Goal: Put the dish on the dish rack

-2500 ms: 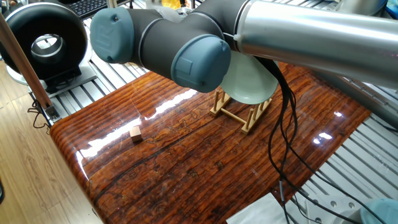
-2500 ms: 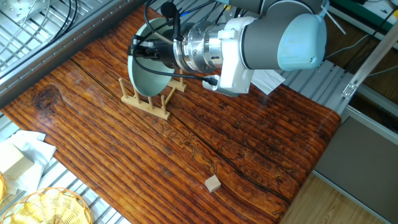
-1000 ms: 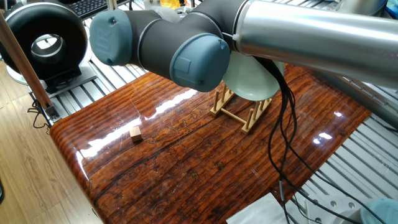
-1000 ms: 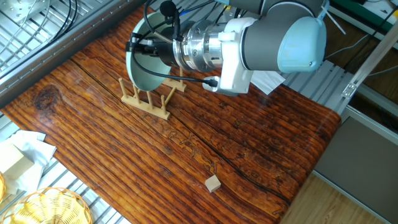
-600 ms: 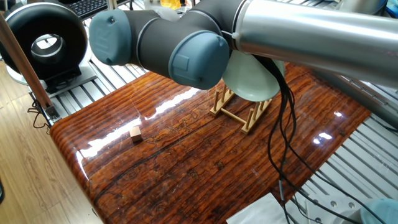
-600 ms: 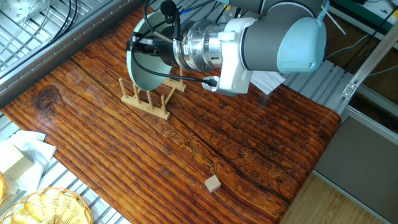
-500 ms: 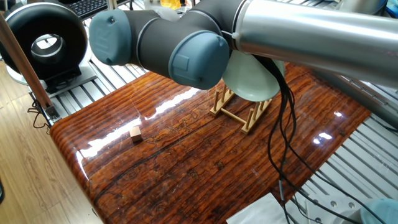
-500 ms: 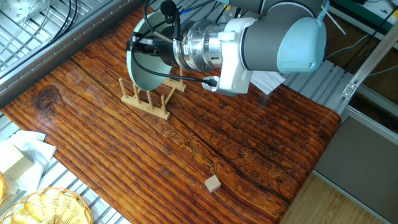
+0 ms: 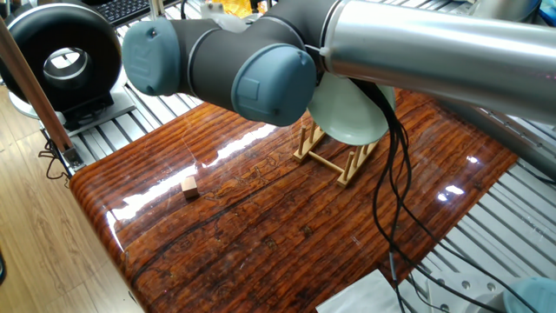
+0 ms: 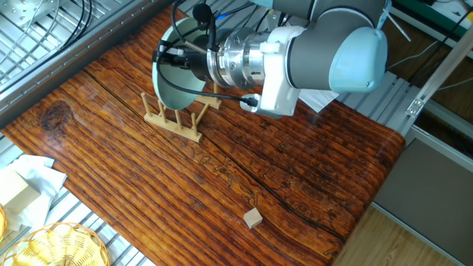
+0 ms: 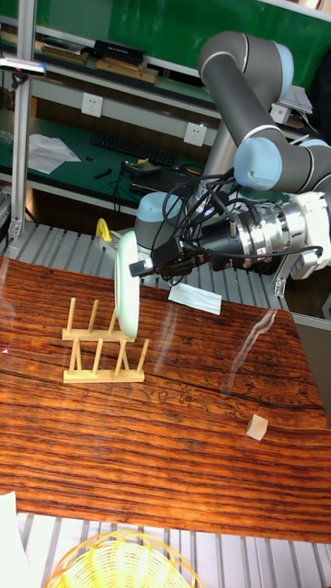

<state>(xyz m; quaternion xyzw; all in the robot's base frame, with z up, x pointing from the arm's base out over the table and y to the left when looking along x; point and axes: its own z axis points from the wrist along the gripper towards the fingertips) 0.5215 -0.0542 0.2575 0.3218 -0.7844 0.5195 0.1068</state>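
Note:
The dish (image 11: 126, 287) is a pale mint plate held on edge, its lower rim in the air above the dish rack (image 11: 103, 355). My gripper (image 11: 140, 267) reaches in from the right at the dish's mid-height and is shut on it. In the other fixed view the black fingers (image 10: 161, 55) lie across the dish (image 10: 174, 80) above the rack (image 10: 177, 120). In one fixed view my arm hides the gripper; only the lower part of the dish (image 9: 349, 120) and the rack (image 9: 335, 158) show.
A small wooden cube (image 10: 253, 217) lies on the dark wood table (image 10: 310, 170), well away from the rack. A yellow wicker basket (image 10: 59, 247) sits off the table's corner. Cables (image 9: 391, 200) hang from the arm beside the rack.
The arm has shifted only slightly. The dish stays upright above the rack with the gripper on it.

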